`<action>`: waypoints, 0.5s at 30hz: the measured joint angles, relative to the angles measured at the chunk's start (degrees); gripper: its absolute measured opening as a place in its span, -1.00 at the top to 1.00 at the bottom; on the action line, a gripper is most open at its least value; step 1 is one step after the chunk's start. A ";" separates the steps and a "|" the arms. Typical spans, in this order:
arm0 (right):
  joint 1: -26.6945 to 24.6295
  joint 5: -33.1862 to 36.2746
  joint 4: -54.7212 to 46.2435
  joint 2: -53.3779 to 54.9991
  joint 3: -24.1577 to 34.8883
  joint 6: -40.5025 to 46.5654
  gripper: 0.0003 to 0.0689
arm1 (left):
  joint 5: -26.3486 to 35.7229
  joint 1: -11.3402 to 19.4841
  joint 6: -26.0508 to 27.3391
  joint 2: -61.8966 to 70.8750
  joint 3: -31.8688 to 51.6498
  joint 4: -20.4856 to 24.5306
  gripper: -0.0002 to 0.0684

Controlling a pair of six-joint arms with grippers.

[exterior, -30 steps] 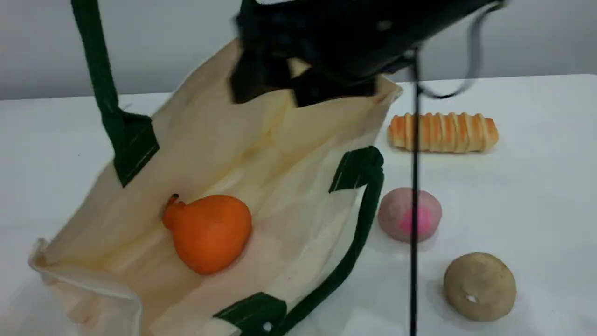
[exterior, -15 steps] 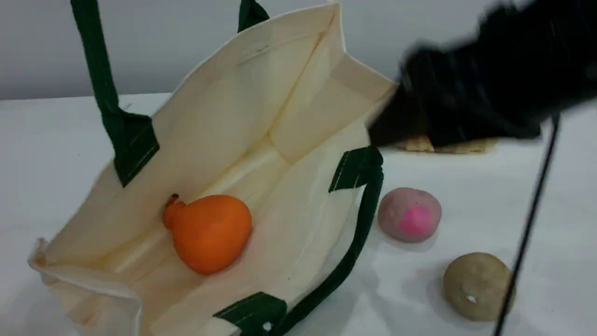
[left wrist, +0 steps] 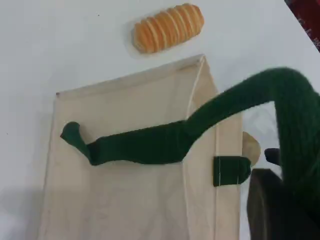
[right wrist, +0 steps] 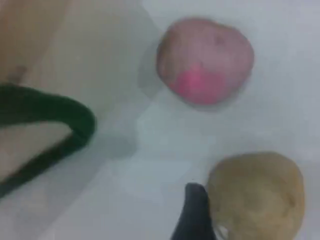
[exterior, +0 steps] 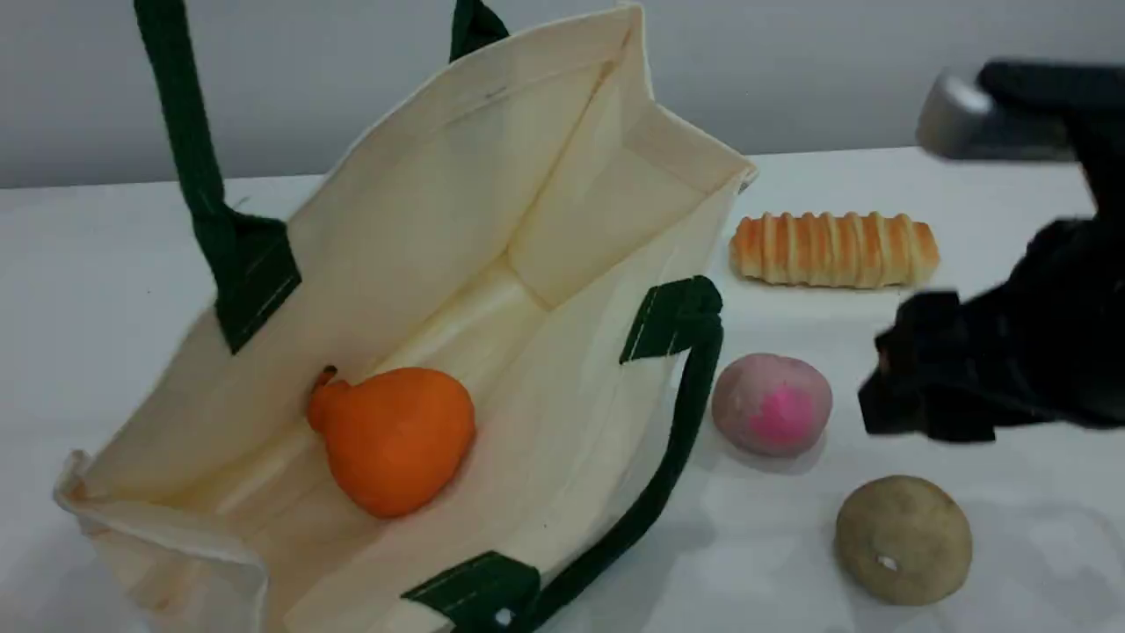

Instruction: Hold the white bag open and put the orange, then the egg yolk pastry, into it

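Orange (exterior: 393, 438) inside white bag (exterior: 492, 264), well left of our right gripper (exterior: 914, 396) | egg yolk pastry (exterior: 903, 538) on table (exterior: 967, 220), just below those spread jaws (fingertip beside it in wrist view) | left gripper (left wrist: 272, 200) pressed together on green handle (left wrist: 295, 125), bag beneath it

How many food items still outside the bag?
3, all right of the white bag: bread roll farthest back, pink ball by the bag's handle, egg yolk pastry nearest.
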 joint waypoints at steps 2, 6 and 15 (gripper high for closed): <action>0.00 -0.02 -0.05 2.23 0.00 0.00 -0.52 | 0.00 0.00 0.00 0.00 0.00 0.00 0.80; 0.00 -0.11 -0.17 6.24 -0.14 -0.11 -0.52 | 0.00 0.00 0.06 0.00 0.00 -0.04 0.80; 0.00 1.23 -0.41 10.54 -2.88 -0.12 -0.49 | 0.00 0.00 0.06 0.00 0.00 -0.06 0.80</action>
